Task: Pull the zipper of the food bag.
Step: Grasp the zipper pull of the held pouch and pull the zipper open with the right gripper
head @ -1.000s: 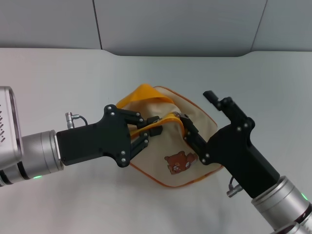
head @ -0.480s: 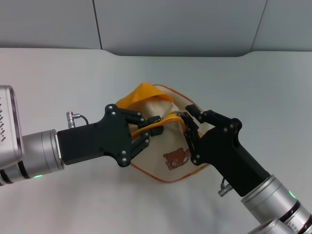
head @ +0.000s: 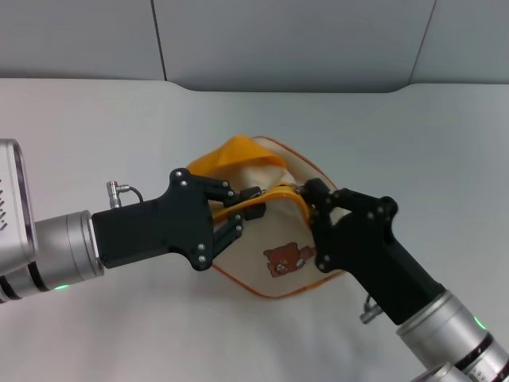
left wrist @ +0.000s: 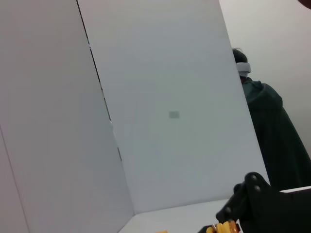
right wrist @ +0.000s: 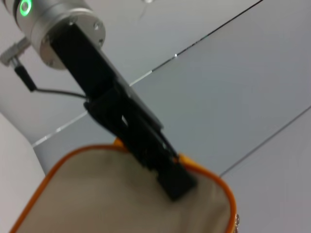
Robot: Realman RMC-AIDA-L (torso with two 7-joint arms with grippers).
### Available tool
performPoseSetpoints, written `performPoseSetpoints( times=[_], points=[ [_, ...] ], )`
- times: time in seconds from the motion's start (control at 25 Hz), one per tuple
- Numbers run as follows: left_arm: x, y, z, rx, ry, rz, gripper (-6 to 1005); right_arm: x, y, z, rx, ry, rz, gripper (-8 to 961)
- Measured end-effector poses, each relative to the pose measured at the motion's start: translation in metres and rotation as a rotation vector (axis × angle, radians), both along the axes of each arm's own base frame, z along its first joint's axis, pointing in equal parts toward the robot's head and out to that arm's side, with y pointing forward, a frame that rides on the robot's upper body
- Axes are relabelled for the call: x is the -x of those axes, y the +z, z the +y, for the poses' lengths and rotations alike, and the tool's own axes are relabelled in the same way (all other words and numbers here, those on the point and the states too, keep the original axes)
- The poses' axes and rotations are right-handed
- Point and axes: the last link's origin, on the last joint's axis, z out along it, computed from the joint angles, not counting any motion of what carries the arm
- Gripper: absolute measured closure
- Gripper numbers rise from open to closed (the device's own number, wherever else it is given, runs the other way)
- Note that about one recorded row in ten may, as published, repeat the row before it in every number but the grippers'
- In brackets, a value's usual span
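The food bag (head: 274, 231) lies near the middle of the white worktop (head: 95, 135), well clear of all its edges, with the brown bear picture (head: 280, 260) on the panel facing the near edge. It sits slumped and partly lifted between the two arms.

The left gripper (head: 248, 212) comes in from the left edge and is clenched on the bag's orange loop handle (head: 238, 151); in the right wrist view its black fingers (right wrist: 170, 177) reach over the orange-piped rim. It serves as the anchor.

The right gripper (head: 306, 193) comes in from the near right corner and sits at the zipper (head: 278, 193), at that line's right end. Its own body hides its fingertips, so whether they are closed on the pull tab cannot be told. A small metal pull tab can be made out beside the gripper in the head view.

Handling assessment: the bag appears to be light, soft fabric with no stiffening. It creases under the left grip and would likely follow any pull rather than resist it, so it must be held at one end while the other is drawn. The piping looks to be the firmest line to clamp. The proper hold for the pulling hand is the small metal tab, not the wide loop handle; being small and smooth, it may slip from a shallow pinch. The pull is best kept along the zipper line, with the fabric held taut.
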Motion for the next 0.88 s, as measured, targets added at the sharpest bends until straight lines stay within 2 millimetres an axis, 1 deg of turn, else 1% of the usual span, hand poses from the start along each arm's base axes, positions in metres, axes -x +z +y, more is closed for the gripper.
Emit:
performPoseSetpoints(
  times=[0.04,0.12,0.24,0.28,0.32,0.44,0.48,0.52,0.6,0.64,0.68,0.76,0.84,0.88],
  points=[
    [0.000,0.000,0.000,-0.002,0.002,0.000,943,-0.003,0.001,-0.001,-0.010,-0.015,-0.005,935],
    [0.000,0.000,0.001,-0.007,0.006,-0.002,946,-0.016,0.004,-0.005,-0.033,-0.069,-0.015,952],
    [0.001,0.002,0.003,-0.019,0.016,-0.008,951,-0.046,0.013,-0.017,-0.056,-0.176,-0.019,953],
    [0.001,0.002,0.003,-0.023,0.021,-0.010,952,-0.064,0.018,-0.027,-0.067,-0.238,-0.024,953],
    [0.001,0.002,0.004,-0.027,0.025,-0.012,954,-0.064,0.018,-0.027,-0.067,-0.238,-0.024,953],
    [0.002,0.003,0.004,-0.034,0.035,-0.018,958,-0.089,0.025,-0.043,-0.073,-0.331,-0.026,953],
    [0.002,0.003,0.004,-0.034,0.035,-0.018,960,-0.089,0.025,-0.043,-0.073,-0.331,-0.026,954],
    [0.003,0.003,0.004,-0.037,0.039,-0.019,961,-0.091,0.028,-0.045,-0.079,-0.343,-0.005,954],
    [0.004,0.002,0.003,-0.036,0.049,-0.019,965,-0.090,0.034,-0.047,-0.095,-0.334,0.052,947],
    [0.007,0.000,0.000,-0.032,0.068,-0.023,966,-0.086,0.041,-0.051,-0.117,-0.312,0.107,939],
    [0.007,0.000,0.000,-0.032,0.068,-0.023,968,-0.086,0.041,-0.051,-0.117,-0.312,0.107,932],
    [0.015,-0.001,-0.006,-0.037,0.095,-0.025,971,-0.080,0.045,-0.054,-0.126,-0.282,0.162,917],
    [0.025,0.001,-0.015,-0.044,0.132,-0.035,974,-0.073,0.048,-0.058,-0.105,-0.242,0.228,902],
    [0.025,0.001,-0.015,-0.044,0.132,-0.035,975,-0.069,0.048,-0.060,-0.082,-0.220,0.266,894]
  ],
)
